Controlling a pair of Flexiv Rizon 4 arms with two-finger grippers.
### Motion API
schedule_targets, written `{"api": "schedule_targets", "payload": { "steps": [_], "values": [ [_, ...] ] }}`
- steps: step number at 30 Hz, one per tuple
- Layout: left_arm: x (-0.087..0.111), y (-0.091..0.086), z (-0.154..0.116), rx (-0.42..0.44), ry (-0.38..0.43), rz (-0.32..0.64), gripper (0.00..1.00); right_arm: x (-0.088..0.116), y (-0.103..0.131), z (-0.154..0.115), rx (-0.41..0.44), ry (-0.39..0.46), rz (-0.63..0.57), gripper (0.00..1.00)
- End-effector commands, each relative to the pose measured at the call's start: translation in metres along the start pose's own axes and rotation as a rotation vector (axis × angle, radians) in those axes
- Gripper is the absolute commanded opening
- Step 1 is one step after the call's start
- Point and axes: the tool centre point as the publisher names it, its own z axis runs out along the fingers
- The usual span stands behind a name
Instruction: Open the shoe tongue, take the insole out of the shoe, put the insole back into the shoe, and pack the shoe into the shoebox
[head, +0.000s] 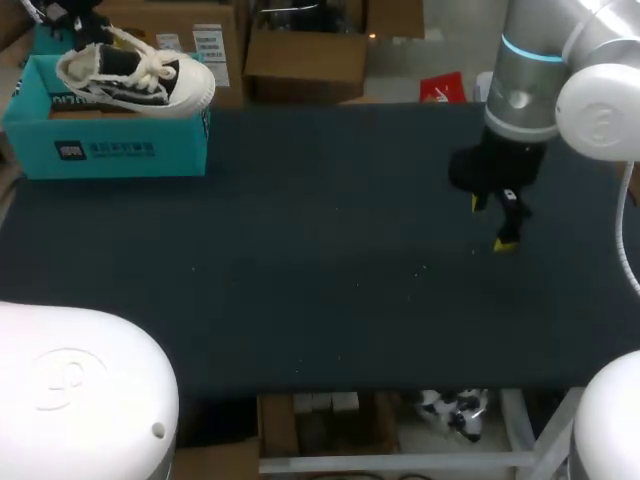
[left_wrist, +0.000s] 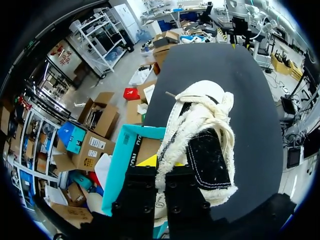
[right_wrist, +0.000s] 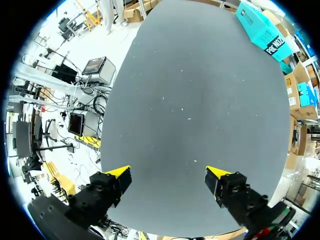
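Note:
A black-and-white sneaker (head: 135, 78) with white laces is held tilted in the air above the open teal shoebox (head: 105, 148) at the far left of the table, toe pointing right. In the left wrist view my left gripper (left_wrist: 161, 165) is shut on the collar at the heel end of the sneaker (left_wrist: 207, 135), above the shoebox (left_wrist: 125, 155). In the head view only a dark part of the left gripper (head: 65, 18) shows behind the shoe. My right gripper (head: 500, 225) hangs open over the right side of the table, far from the shoe. Nothing lies between the fingers of the right gripper (right_wrist: 167, 175). No insole is visible.
The dark table top (head: 330, 260) stretches bare between the shoebox and my right arm. In the right wrist view the shoebox (right_wrist: 262, 27) sits at the table's far corner.

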Motion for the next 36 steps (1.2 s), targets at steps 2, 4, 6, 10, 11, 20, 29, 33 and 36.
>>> {"api": "schedule_targets", "payload": {
  "steps": [2,4,6,10,11,20,29,33,36],
  "values": [
    [-0.024,0.029,0.013,-0.001,0.029,-0.031,0.00,0.000,0.000,-0.001,0.002,0.002,0.000,1.00],
    [-0.029,0.041,0.017,-0.014,0.024,-0.056,0.00,0.000,0.000,-0.001,0.002,0.002,0.000,1.00],
    [-0.035,0.053,0.018,-0.011,0.019,-0.068,0.00,0.000,0.000,-0.001,0.002,0.002,0.000,1.00],
    [-0.048,0.073,0.022,-0.003,0.005,-0.130,0.00,0.000,0.000,-0.001,0.002,0.002,0.000,1.00],
    [-0.051,0.077,0.023,0.002,0.007,-0.133,0.00,0.000,0.000,-0.001,0.002,0.002,0.000,1.00],
    [-0.072,0.102,0.043,-0.031,-0.008,-0.163,0.00,0.000,0.000,-0.001,0.002,0.002,0.000,1.00],
    [-0.090,0.123,0.069,-0.060,-0.008,-0.215,0.00,0.000,0.000,-0.001,0.002,0.002,0.000,1.00],
    [-0.091,0.133,0.085,-0.078,0.019,-0.220,0.00,0.000,0.000,-0.001,0.002,0.002,0.000,1.00],
    [-0.089,0.139,0.098,-0.089,0.040,-0.218,0.00,0.000,0.000,-0.001,0.002,0.002,0.000,1.00]
  ]
}}
